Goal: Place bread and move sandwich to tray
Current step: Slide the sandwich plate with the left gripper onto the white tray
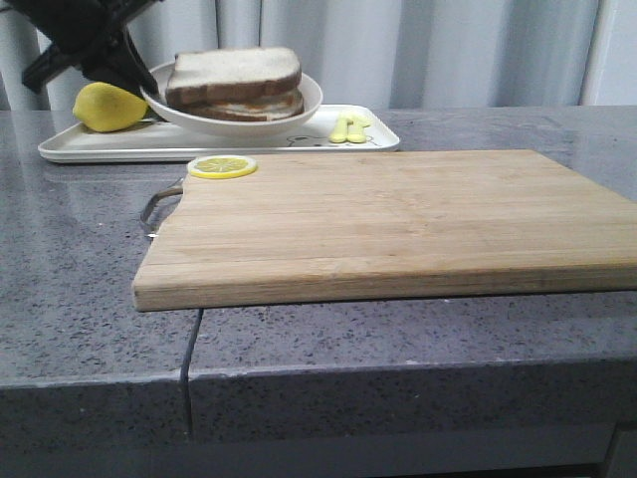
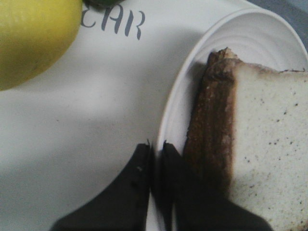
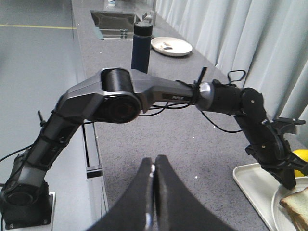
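The sandwich (image 1: 235, 85) lies on a round white plate (image 1: 249, 121) over the white tray (image 1: 119, 144) at the back left. Its top bread (image 1: 234, 68) is a pale slice with a dark crust, and egg shows beneath it. My left gripper (image 1: 139, 85) is shut on the plate's left rim. In the left wrist view, the left gripper (image 2: 156, 147) pinches the rim (image 2: 175, 110) beside the bread crust (image 2: 211, 125), with the tray (image 2: 96, 120) below. I cannot tell whether the plate rests on the tray. My right gripper (image 3: 154, 161) is shut and empty above the grey counter.
A wooden cutting board (image 1: 398, 219) fills the counter's middle, with a lemon slice (image 1: 222, 166) on its far left corner. A whole lemon (image 1: 107, 107) and a small yellow item (image 1: 348, 127) lie on the tray. A dark bottle (image 3: 142, 45) stands farther along the counter.
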You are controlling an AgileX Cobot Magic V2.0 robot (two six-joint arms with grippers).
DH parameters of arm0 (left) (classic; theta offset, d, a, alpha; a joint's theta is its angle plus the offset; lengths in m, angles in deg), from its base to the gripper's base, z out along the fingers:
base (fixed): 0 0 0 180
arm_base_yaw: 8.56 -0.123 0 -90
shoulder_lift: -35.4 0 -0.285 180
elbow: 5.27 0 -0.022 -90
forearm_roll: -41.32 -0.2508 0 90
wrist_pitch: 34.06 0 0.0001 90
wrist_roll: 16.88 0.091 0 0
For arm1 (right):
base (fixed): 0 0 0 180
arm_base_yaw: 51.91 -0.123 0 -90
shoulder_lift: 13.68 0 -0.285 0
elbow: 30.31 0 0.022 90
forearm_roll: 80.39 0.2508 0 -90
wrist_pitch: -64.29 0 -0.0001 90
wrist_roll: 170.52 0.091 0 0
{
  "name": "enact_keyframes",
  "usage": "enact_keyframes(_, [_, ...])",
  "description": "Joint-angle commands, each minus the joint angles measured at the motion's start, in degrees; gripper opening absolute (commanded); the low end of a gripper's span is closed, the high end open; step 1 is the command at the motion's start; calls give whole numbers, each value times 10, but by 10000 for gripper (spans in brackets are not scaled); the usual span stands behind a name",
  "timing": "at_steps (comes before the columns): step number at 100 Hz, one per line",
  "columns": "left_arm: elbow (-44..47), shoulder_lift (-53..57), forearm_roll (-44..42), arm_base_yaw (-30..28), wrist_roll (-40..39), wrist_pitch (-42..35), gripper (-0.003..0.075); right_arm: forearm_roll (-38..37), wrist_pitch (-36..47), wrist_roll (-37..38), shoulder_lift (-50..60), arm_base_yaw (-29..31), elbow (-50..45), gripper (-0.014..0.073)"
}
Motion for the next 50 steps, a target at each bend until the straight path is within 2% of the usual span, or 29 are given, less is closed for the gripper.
enact_keyframes(1, [-33, 23, 41, 4, -11, -32, -20, 17, 21, -5, 14, 1, 16, -61])
enact_keyframes(37, [-33, -2, 23, -6, -11, -52, -16, 17, 4, -5, 14, 1, 16, -61])
enact_keyframes(42, [-33, -2, 24, -9, -11, -52, 2, 17, 3, -5, 14, 1, 16, -61])
enact_keyframes(50, [-33, -2, 25, -13, -11, -48, 81, 17, 0, -5, 14, 1, 16, -61])
